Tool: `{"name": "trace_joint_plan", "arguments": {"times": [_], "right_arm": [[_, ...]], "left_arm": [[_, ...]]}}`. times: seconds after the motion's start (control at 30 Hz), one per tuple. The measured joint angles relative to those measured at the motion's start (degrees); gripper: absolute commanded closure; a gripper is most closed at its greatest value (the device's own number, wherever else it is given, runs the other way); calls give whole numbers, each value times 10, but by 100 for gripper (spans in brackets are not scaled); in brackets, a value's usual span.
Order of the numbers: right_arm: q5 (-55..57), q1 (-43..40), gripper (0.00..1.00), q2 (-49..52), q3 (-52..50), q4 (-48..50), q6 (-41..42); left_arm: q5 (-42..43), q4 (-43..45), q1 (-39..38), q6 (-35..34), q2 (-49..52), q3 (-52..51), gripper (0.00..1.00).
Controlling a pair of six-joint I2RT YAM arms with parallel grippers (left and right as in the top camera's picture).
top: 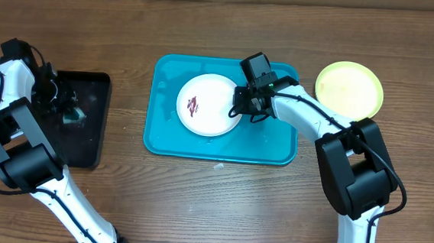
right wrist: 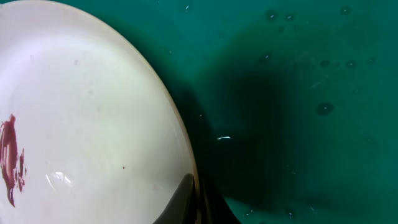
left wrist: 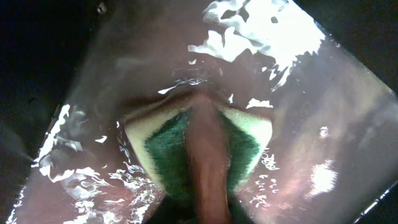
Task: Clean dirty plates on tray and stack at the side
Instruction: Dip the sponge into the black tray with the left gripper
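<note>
Frame centre, our right gripper (top: 239,108) pinches the white plate's (top: 209,121) right rim on the blue tray (top: 276,152). Far left, our left gripper (top: 70,113), clamped on a sponge (left wrist: 168,149), has the smear (top: 193,104) lying well to its right.

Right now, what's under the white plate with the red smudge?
The turquoise tray is under the white plate, and small drops show on the bare part beside it. Whatever sits straight beneath the plate is covered, so I cannot see it.
</note>
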Motion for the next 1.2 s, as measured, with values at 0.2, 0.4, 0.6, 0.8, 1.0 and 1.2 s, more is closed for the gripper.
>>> {"name": "trace_joint_plan", "arguments": {"times": [0.2,0.4,0.6,0.8,1.0,1.2], "right_arm": [[0,0,96,0,0,0,0],[0,0,96,0,0,0,0],[0,0,96,0,0,0,0],[0,0,96,0,0,0,0],[0,0,96,0,0,0,0],[0,0,96,0,0,-1,0]], "left_arm": [[0,-1,0,0,0,0,0],[0,-32,0,-2,0,0,1],[0,-74,0,-5,0,0,56],[3,-77,0,-2,0,0,96],[4,-71,0,-2,0,-1,0],[1,-26,0,-4,-1,-1,0]]}}
